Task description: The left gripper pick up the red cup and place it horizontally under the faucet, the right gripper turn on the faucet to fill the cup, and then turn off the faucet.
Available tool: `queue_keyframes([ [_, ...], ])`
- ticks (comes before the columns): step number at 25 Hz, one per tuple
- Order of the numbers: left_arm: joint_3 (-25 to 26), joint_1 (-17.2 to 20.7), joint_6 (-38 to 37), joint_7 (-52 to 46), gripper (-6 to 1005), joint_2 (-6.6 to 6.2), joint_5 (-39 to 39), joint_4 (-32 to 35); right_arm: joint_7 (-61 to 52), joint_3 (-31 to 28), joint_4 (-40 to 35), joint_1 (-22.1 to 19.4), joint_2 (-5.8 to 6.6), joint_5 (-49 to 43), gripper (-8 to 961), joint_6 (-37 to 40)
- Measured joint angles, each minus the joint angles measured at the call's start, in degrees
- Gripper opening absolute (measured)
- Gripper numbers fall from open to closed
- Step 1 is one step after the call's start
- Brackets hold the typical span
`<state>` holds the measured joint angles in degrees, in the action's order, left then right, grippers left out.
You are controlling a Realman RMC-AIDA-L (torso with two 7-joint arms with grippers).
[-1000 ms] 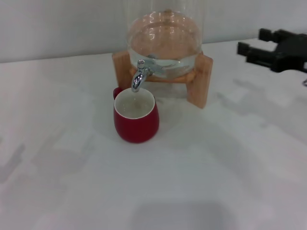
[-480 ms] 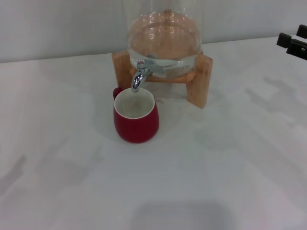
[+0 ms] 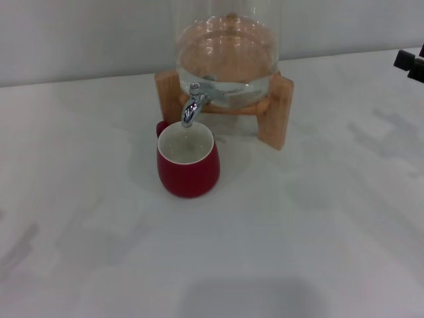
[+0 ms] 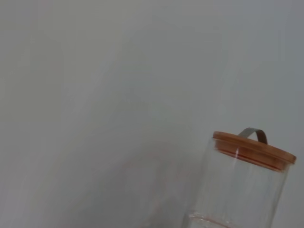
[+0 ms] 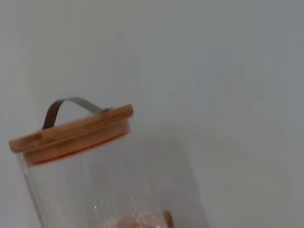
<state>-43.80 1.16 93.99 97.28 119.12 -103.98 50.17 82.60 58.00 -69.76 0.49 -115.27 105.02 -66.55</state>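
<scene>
Red cup point(image 3: 188, 165) upright on table point(image 3: 298, 232), directly under faucet point(image 3: 191, 105), liquid inside. Right claw point(image 3: 412, 64) barely in view at far right edge, well clear; open or closed: cannot tell. Left claw out of view. Best to confirm lever fully closed, no drip, before parking.

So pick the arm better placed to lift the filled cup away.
Probably right. Only the right gripper shows, at the head view's far right edge; the left gripper is out of view. The red cup sits under the faucet.
</scene>
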Motion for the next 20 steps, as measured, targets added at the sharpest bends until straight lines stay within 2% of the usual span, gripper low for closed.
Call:
queue_keyframes([
  [8, 0.56, 0.41, 1.98, 0.43, 832, 0.05, -0.07, -1.74, 0.60, -2.15, 0.13, 0.40, -0.01, 1.01, 780, -1.11],
  [11, 2.29, 0.64, 3.86, 4.42, 832, 0.15, -0.16, -3.09, 1.12, -3.03, 0.68, 0.43, -0.02, 1.26, 780, -1.15],
  [14, 3.32, 1.69, 6.35, 12.26, 832, 0.44, -3.42, -5.65, 1.32, -3.70, 1.68, 0.80, -0.08, 1.46, 780, -1.12],
  [20, 4.95, 1.57, 7.08, 13.81, 832, 0.09, -7.71, -9.44, 1.34, -4.88, 2.84, 1.20, -0.07, 1.50, 781, -0.97],
])
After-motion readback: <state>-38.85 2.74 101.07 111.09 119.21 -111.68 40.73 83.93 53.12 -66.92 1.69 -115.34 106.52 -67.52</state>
